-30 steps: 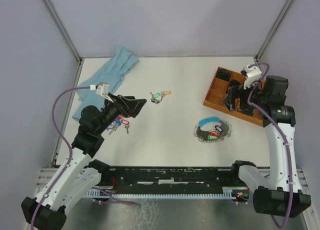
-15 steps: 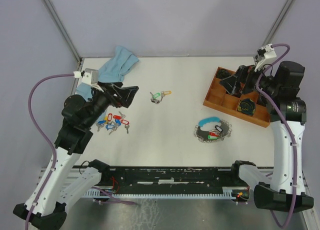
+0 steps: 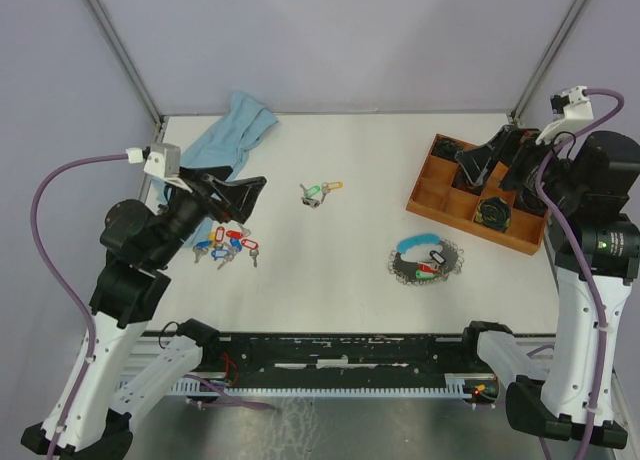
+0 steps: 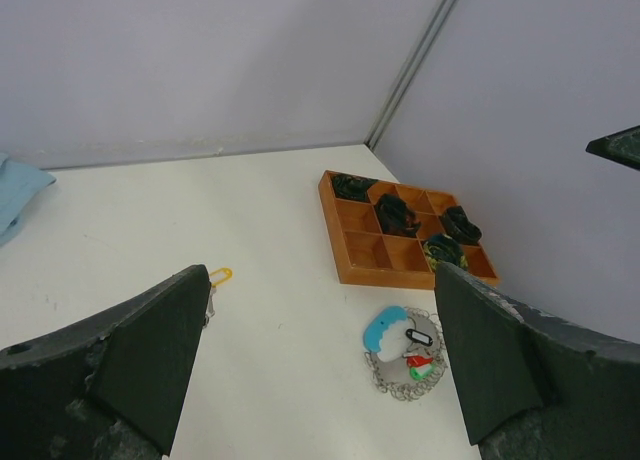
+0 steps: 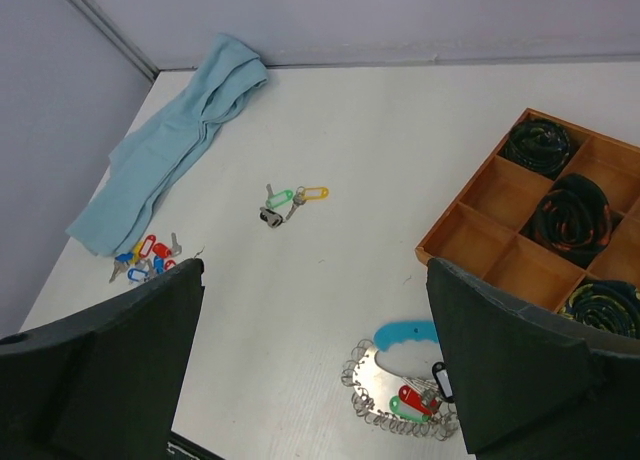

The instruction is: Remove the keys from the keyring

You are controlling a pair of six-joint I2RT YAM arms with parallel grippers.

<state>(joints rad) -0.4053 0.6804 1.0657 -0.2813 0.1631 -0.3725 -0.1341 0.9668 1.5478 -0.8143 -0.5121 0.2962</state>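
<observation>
Field notes: the keyring (image 3: 425, 262) is being seen lying flat on the counter (image 3: 330, 275), right of centre, near the front edge of the wooden tray (image 3: 428, 194) but apart from it. Its loop is showing densely strung with small metal rings, one curved stretch sheathed in light blue, red and green tags lying among the silver. Nothing is being gripped. The left fingers (image 3: 250, 198) are being held wide above the counter's left side, near a loose heap (image 3: 225, 247) of red- and blue-tagged keys. The right fingers (image 3: 485, 170) are being held equally wide, raised over the tray. A small bunch (image 3: 318, 193) with green and yellow tags is lying mid-counter, well apart from the ring, and a light blue cloth (image 3: 225, 140) is lying at the far left. Judged from this layout, most keys are already off, and only a few are sitting on the ring, so most of the work is being judged as done; neither arm is near the ring
</observation>
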